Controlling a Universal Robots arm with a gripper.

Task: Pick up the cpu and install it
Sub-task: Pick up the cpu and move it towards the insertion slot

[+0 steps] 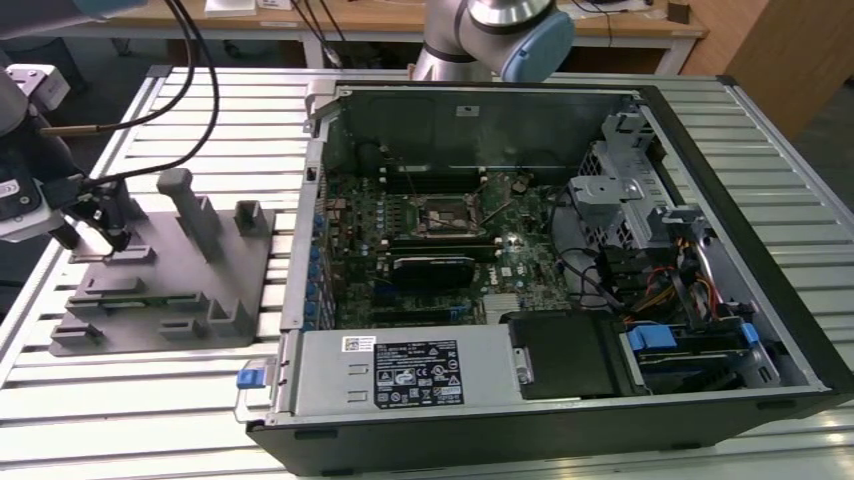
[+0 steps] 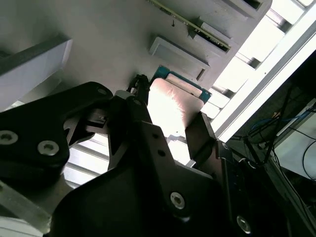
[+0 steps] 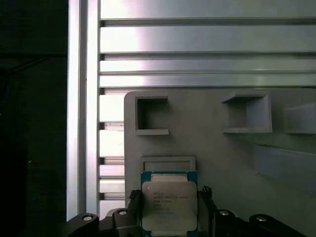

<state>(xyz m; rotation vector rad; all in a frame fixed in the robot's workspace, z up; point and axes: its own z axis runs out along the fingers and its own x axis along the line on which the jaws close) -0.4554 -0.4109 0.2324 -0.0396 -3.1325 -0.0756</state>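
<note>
The cpu (image 3: pixel 169 206) is a small square chip with a silvery top and a thin blue-green rim, and it lies flat between my two dark fingers. My gripper (image 3: pixel 169 196) is shut on it, one finger against each side edge. In the second wrist view the cpu (image 2: pixel 173 101) shows as a bright plate pinched in the gripper (image 2: pixel 170 111). In the exterior view the gripper (image 1: pixel 94 236) hangs over the far left corner of the grey plastic tray (image 1: pixel 167 300). The motherboard socket (image 1: pixel 441 216) sits in the open computer case, well to the exterior view's right.
The tray (image 3: pixel 212 143) carries upright posts (image 1: pixel 187 205) and square pockets close to the gripper. The open computer case (image 1: pixel 747 240) holds the motherboard, drive cages, cables and a power supply (image 1: pixel 400 370). Everything rests on a slatted aluminium table (image 1: pixel 147 410).
</note>
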